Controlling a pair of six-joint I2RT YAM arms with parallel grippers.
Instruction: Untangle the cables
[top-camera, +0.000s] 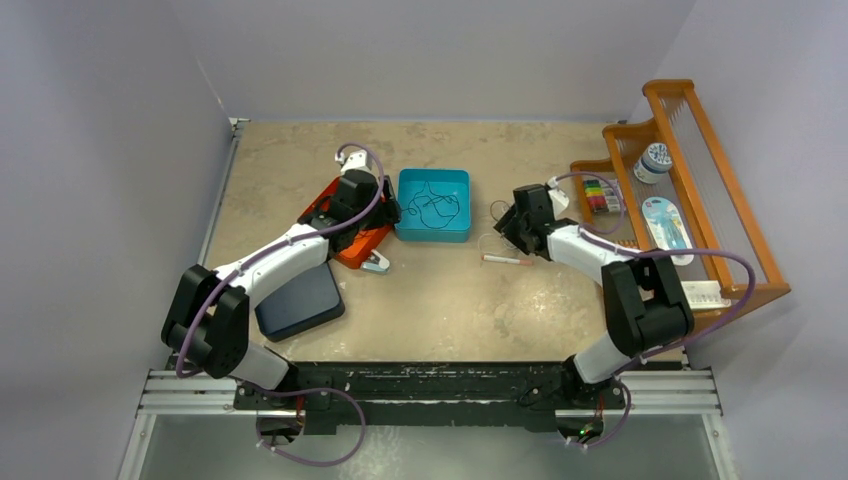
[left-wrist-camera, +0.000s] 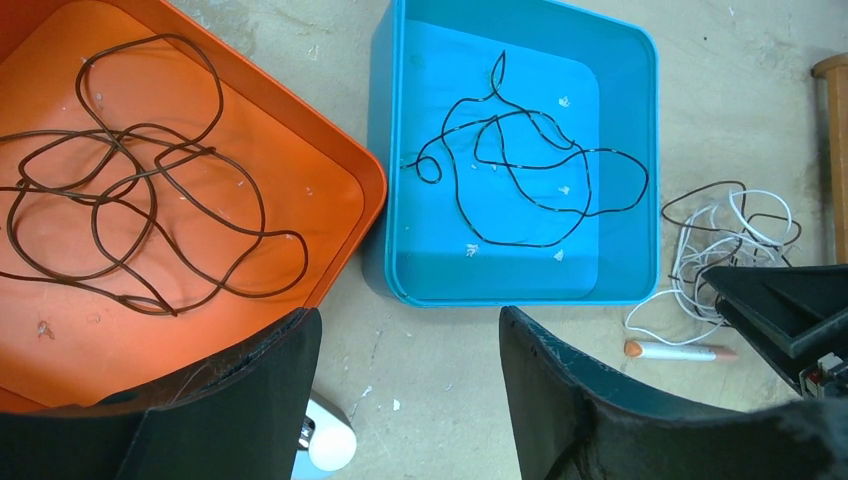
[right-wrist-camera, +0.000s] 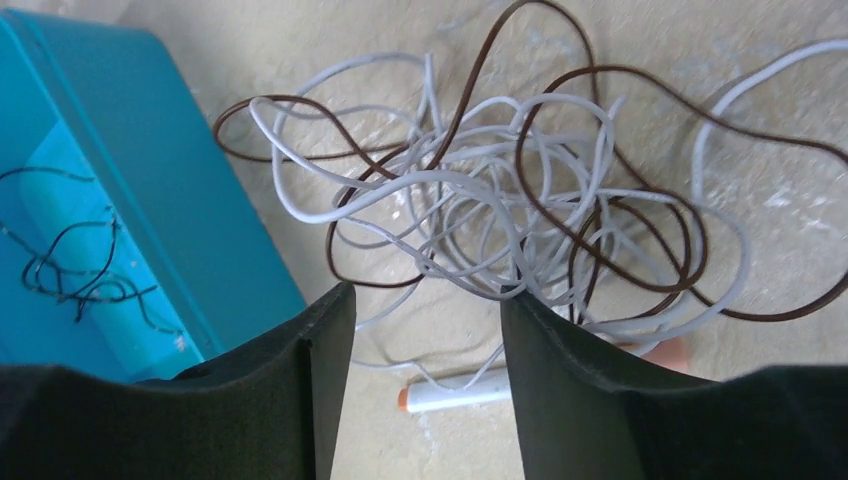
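Observation:
A dark brown cable (left-wrist-camera: 130, 190) lies looped in the orange tray (left-wrist-camera: 330, 150). A black cable (left-wrist-camera: 520, 165) lies in the blue bin (left-wrist-camera: 620, 270), which also shows in the top view (top-camera: 433, 232). A tangle of whitish-grey and dark brown cables (right-wrist-camera: 500, 200) lies on the table right of the bin and also shows in the top view (top-camera: 497, 213). My left gripper (left-wrist-camera: 410, 320) is open and empty, above the table between tray and bin (top-camera: 388, 212). My right gripper (right-wrist-camera: 425, 295) is open and empty, just above the near edge of the tangle (top-camera: 507, 226).
A white-and-orange pen (right-wrist-camera: 460, 392) lies under my right gripper, with a grey strand across it (top-camera: 503, 260). A white object (left-wrist-camera: 325, 445) sits by the orange tray. A dark flat lid (top-camera: 298, 300) lies at front left. A wooden rack (top-camera: 700, 180) with small items stands at right.

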